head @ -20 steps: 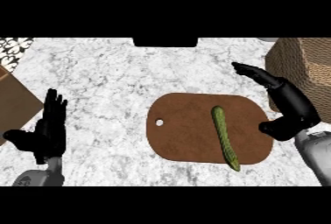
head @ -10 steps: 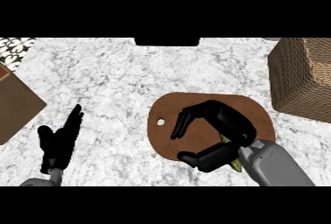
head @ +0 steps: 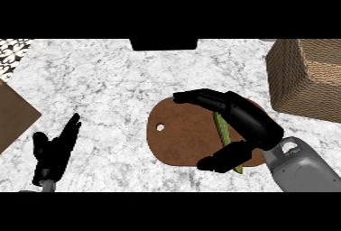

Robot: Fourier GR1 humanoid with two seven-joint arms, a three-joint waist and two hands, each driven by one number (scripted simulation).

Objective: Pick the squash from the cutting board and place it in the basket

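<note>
One robot hand over squash

The bench is white marble veined with grey. On it lies a reddish-brown cutting board bearing a green squash. Right of the board stands a tan woven basket. Both hands are black; the forearm right of the board is grey.

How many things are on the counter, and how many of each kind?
Squash: 1
Cutting board: 1
Basket: 1
Brown board at the left edge: 1
Robot hands: 2, the left hand and the right hand
Total: 6
</note>
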